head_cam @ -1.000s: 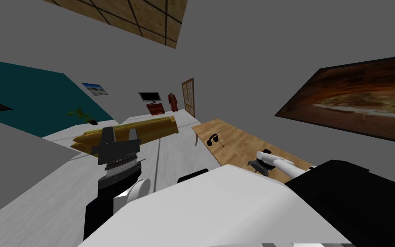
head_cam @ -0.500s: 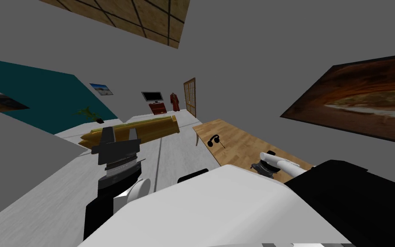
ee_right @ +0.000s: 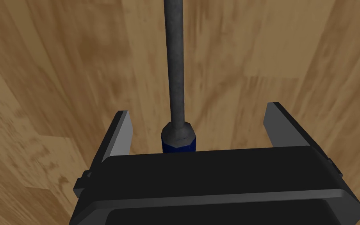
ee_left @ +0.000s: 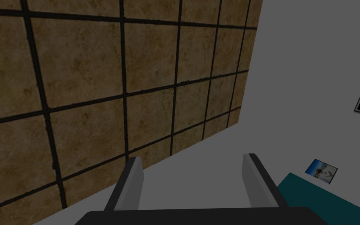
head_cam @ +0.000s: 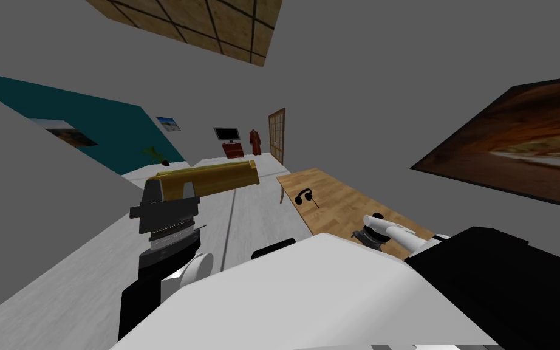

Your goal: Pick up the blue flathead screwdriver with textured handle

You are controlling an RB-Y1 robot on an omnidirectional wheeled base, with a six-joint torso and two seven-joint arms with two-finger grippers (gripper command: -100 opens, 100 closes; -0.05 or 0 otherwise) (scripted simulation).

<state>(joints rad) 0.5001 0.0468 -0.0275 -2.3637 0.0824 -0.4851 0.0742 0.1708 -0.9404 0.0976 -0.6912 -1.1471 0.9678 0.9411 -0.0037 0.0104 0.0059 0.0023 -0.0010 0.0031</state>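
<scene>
Grey walls (head_cam: 345, 73); white floor (head_cam: 60, 267); wooden table (head_cam: 341, 208); yellow sofa (head_cam: 212, 177)

Home living room: yellow sofa (head_cam: 209, 178), TV (head_cam: 227, 133), potted plant (head_cam: 154, 152), wall painting (head_cam: 515, 146), wooden table (head_cam: 339, 203).

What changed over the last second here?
Only my viewpoint turned: the sofa and wall picture slid rightward in the head view. Nothing grasped or released. The right gripper stays over the wooden table, open astride the screwdriver; the left gripper stays raised, open.

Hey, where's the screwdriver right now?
In the right wrist view, the screwdriver lies on the wooden table between the right gripper's open fingers, touching neither, its blue handle mostly hidden by the gripper's body.
</scene>
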